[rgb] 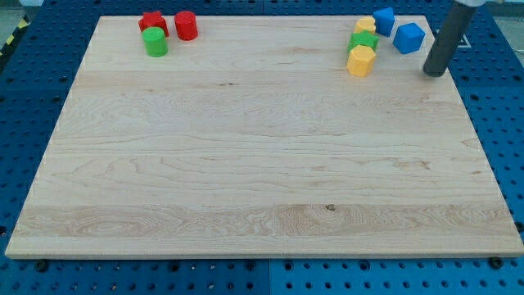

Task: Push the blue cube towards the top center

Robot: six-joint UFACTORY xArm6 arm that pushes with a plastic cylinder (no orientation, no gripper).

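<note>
Top-right corner: my tip [435, 74] stands just right of the blue cube [408, 38], nothing between them.
Leftward path: a second blue block [384, 20], two yellow blocks [361, 61] and a green block [364, 40] crowd the cube's left side.
Top left: red blocks [186, 25] and a green cylinder [155, 42], close together.

The wooden board [262, 164] carries red [152, 22], red [186, 25] and green [155, 42] blocks top left, and yellow [365, 26], green [363, 40], yellow [360, 61] and two blue blocks [384, 20] [408, 38] top right
</note>
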